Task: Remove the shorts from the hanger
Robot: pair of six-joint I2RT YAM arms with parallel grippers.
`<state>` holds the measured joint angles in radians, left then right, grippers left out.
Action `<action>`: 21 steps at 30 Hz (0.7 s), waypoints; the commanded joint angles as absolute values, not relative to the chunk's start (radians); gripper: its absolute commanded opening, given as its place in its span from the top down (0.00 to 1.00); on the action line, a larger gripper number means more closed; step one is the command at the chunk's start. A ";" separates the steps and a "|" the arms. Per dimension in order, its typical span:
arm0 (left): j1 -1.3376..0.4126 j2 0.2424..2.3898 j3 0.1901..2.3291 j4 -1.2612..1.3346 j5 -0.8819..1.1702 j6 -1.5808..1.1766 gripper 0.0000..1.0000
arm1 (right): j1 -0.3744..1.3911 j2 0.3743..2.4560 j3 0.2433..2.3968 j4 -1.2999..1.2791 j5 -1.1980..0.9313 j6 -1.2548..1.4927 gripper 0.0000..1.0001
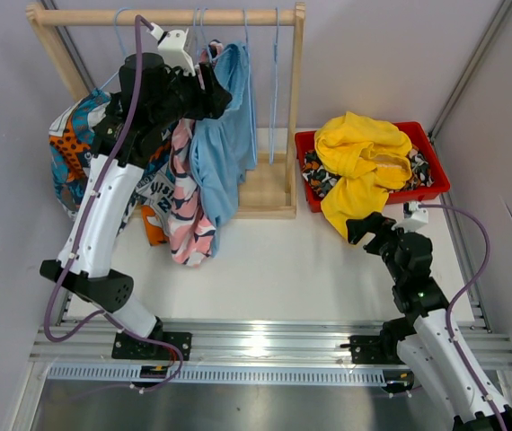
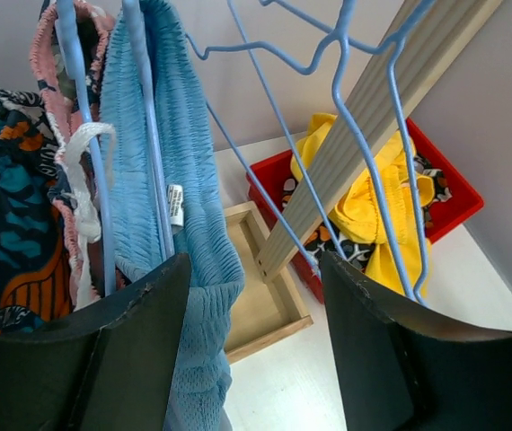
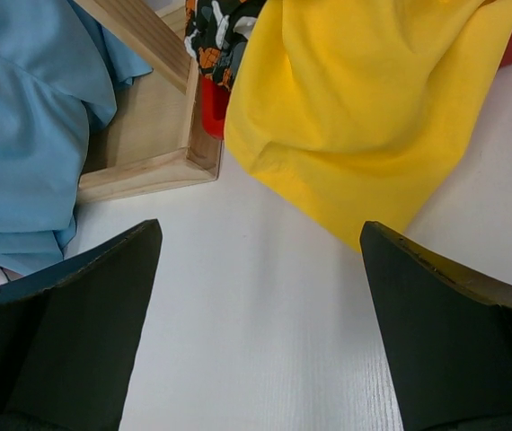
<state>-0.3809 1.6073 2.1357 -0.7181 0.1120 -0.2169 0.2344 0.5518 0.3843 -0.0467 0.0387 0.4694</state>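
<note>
The light blue shorts (image 1: 225, 135) hang on a blue hanger (image 2: 146, 108) on the wooden rack (image 1: 175, 16), with the pink shorts (image 1: 187, 211) and the teal-orange patchwork shorts (image 1: 69, 157) to their left. My left gripper (image 1: 216, 97) is open, high up by the light blue shorts' waistband (image 2: 162, 135), its left finger (image 2: 139, 350) against the cloth. The yellow shorts (image 1: 360, 157) lie over the red bin (image 1: 436, 171), on top of the black-orange blotched shorts (image 1: 314, 175). My right gripper (image 1: 364, 226) is open and empty above the table, just in front of the yellow shorts (image 3: 364, 99).
Two empty blue hangers (image 1: 274, 81) hang at the rack's right end. The rack's wooden base (image 1: 265, 193) stands between the hanging shorts and the bin. The grey wall is close behind the rack.
</note>
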 commanded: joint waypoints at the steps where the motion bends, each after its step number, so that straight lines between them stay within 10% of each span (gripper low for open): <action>1: -0.371 1.560 2.121 -0.683 0.064 -0.176 0.34 | 0.239 0.554 0.376 -0.012 0.052 0.457 0.01; 21: -0.370 1.542 2.125 -0.655 0.012 -0.189 0.35 | 0.241 0.558 0.353 0.028 0.040 0.466 0.01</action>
